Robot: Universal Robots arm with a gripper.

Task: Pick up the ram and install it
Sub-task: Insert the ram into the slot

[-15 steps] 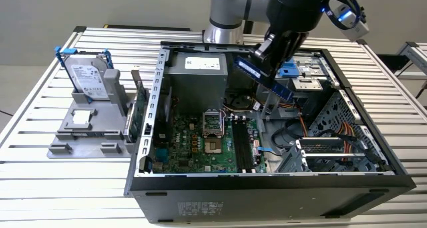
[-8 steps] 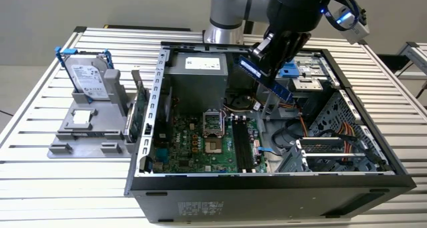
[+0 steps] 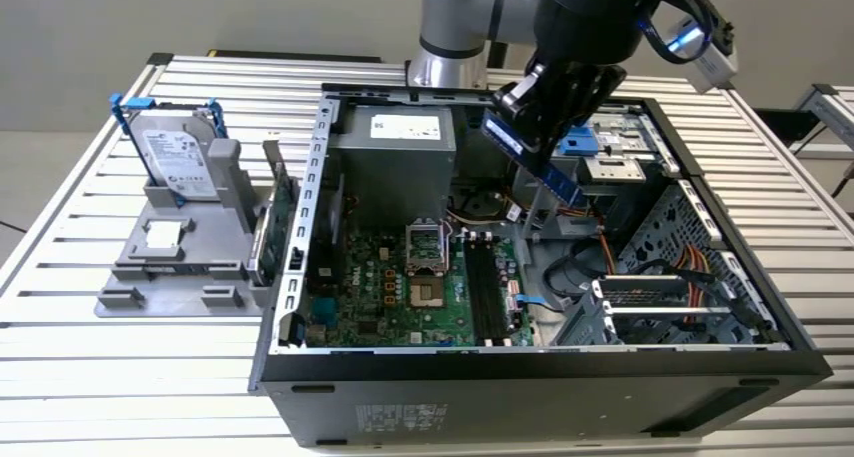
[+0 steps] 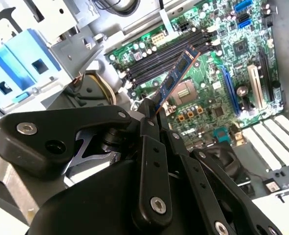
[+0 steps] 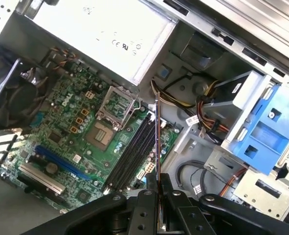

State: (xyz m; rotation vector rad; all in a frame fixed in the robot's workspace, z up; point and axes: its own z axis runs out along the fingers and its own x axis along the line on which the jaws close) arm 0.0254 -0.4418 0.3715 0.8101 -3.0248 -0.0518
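The gripper (image 3: 527, 127) gripped the ram (image 3: 558, 177) tightly around its middle. Below it lay the dark memory slots (image 5: 132, 155).

Narrow blue ram (image 3: 550, 177), tilted, aloft

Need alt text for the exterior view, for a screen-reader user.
The gripper holds the ram tilted above the open computer case, whose motherboard lies exposed below. At the exterior view's left, a silver hard drive with blue brackets stands in a grey holder on the slatted table.
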